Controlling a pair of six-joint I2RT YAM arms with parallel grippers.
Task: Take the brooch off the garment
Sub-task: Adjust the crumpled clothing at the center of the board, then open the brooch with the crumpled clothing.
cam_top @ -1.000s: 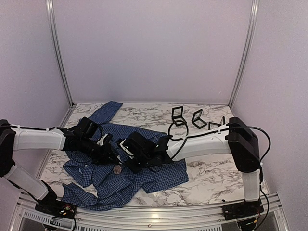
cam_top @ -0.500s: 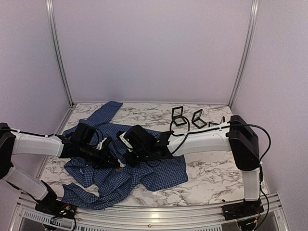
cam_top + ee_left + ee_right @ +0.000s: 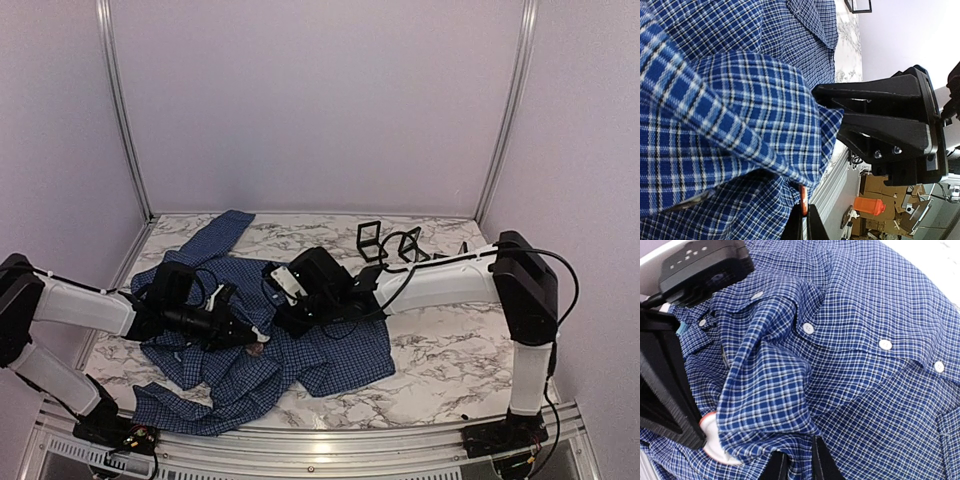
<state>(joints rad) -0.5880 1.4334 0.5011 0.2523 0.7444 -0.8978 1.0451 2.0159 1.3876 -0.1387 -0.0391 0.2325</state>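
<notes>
Two arms meet over the garment [image 3: 330, 352], which lies crumpled on the left half of the table [image 3: 450, 360], from near its front edge to the far left corner. Nearest, the left gripper [image 3: 247, 338] has its fingers pressed together on the rim of the brooch [image 3: 256, 350], edge-on at their tips beside a raised fold, seemingly to draw it free. Just behind, the right gripper [image 3: 797, 452] shows fingers narrowly apart at that fold, presumably steadying it, though whether cloth is pinched cannot be told. Small black frame boxes [image 3: 369, 240] stand by the far edge, close together.
</notes>
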